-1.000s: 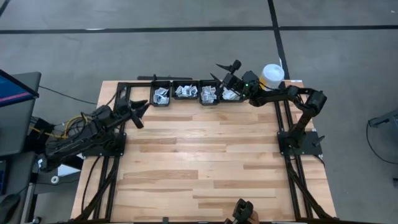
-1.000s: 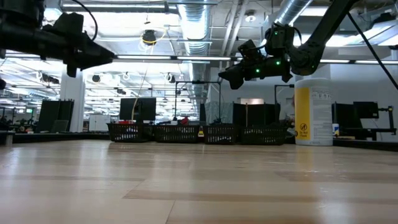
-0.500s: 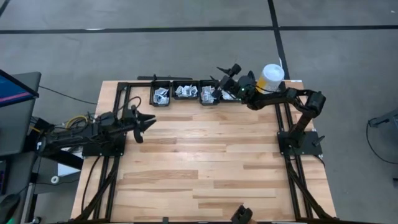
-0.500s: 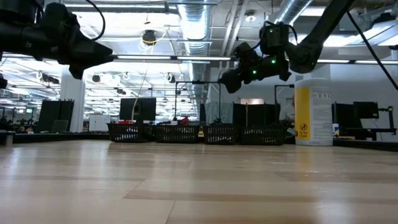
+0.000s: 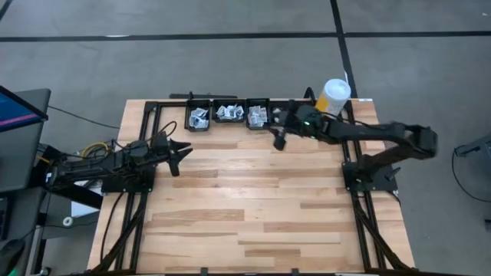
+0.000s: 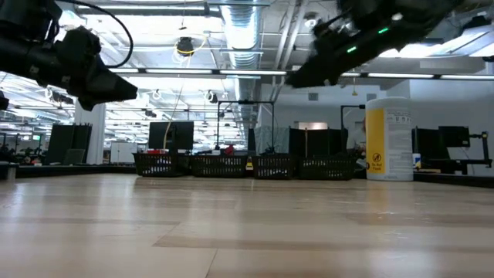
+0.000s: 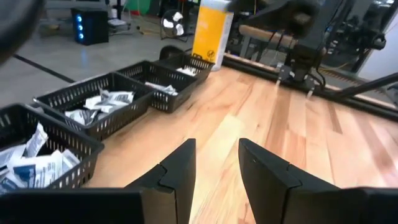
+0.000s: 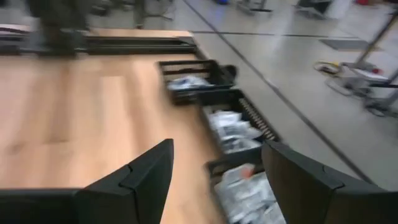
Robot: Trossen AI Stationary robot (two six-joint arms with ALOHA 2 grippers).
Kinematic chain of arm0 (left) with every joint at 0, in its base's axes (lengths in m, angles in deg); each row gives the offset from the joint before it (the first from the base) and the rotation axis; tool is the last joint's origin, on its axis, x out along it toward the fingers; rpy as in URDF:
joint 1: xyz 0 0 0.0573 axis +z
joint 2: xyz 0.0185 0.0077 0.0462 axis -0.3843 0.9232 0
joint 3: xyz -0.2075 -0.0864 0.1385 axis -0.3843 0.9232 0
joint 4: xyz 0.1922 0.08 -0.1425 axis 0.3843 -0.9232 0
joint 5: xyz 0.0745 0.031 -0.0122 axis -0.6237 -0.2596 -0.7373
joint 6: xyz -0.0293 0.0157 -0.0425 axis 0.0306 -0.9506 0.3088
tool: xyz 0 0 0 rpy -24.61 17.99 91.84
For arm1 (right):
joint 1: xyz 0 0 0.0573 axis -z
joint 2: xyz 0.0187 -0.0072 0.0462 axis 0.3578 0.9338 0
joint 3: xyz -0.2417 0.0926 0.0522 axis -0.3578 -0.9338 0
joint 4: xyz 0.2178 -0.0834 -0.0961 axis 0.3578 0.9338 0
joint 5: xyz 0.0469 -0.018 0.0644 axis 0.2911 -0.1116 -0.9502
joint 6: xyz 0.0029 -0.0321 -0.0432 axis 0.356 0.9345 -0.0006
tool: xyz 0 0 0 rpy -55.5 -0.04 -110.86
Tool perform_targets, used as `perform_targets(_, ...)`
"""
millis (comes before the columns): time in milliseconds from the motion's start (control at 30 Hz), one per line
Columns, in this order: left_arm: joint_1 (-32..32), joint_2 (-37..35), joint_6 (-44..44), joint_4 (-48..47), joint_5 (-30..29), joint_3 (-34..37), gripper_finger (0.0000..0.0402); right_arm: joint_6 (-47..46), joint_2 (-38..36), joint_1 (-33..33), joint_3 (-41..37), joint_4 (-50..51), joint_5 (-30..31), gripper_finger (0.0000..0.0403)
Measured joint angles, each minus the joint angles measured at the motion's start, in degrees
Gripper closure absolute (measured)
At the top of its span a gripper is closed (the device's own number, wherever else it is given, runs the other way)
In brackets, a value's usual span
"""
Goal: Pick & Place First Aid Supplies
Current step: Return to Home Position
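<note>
Wood-plank counter [image 5: 253,199] shows bare boards nearest; left end effector [image 5: 180,148] hovers at the left side, fingers apart, empty; right end effector [image 5: 279,140], fingers spread wide, hangs just before the black bins [image 5: 245,115] at the far edge; first aid packets [image 5: 227,113] lie inside these; judged light, limp and slick; pinch across a flat edge.

Industrial robotics lab, exposed ceiling ducts [image 6: 245,35], strip lights [image 6: 208,71], grey concrete floor [image 5: 230,65], monitors [image 6: 174,133] behind wooden workbench [image 5: 253,199]
</note>
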Motion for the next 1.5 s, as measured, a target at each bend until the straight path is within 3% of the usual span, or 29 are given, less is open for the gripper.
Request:
perform_targets(233, -0.04, -0.02, 0.19, 2.69, -0.45, 2.21, 0.0281, -3.87, -23.83, -3.94, -12.75, 5.64, -1.07, 0.0163)
perform_targets(400, -0.07, 0.00, -0.34, 3.06, -0.19, 2.35, 0.0280, -8.47, -39.65, -6.21, -18.68, 17.71, -1.02, 0.0163)
perform_targets(533, -0.07, 0.02, -1.41, 3.20, -0.17, 2.46, 0.0281, -12.28, -47.20, -8.42, -21.39, 22.43, -2.17, 0.0163)
perform_targets(767, -0.07, 0.89, -1.55, 3.25, 2.20, 2.52, 0.0281, -14.74, -59.56, -14.99, -22.41, 26.23, -18.90, 0.0163)
perform_targets(1000, -0.07, 5.46, -2.80, 3.25, 2.17, 2.52, 0.0280, -16.47, -72.43, -22.78, -26.62, 26.62, -14.13, 0.0163)
perform_targets(1067, -0.07, 6.31, -2.81, 3.27, 2.19, 2.52, 0.0280, -17.31, -75.63, -24.52, -29.82, 26.09, -11.03, 0.0163)
perform_targets(1233, -0.07, 5.95, -2.78, 3.53, 2.19, 2.54, 0.0281, -18.02, -74.96, -27.53, -33.49, 23.93, -4.34, 0.0163)
perform_targets(1500, -0.07, 5.35, -2.62, 3.51, 6.95, 2.81, 0.0281, -17.27, -75.58, -30.08, -38.86, 17.73, -2.40, 0.0163)
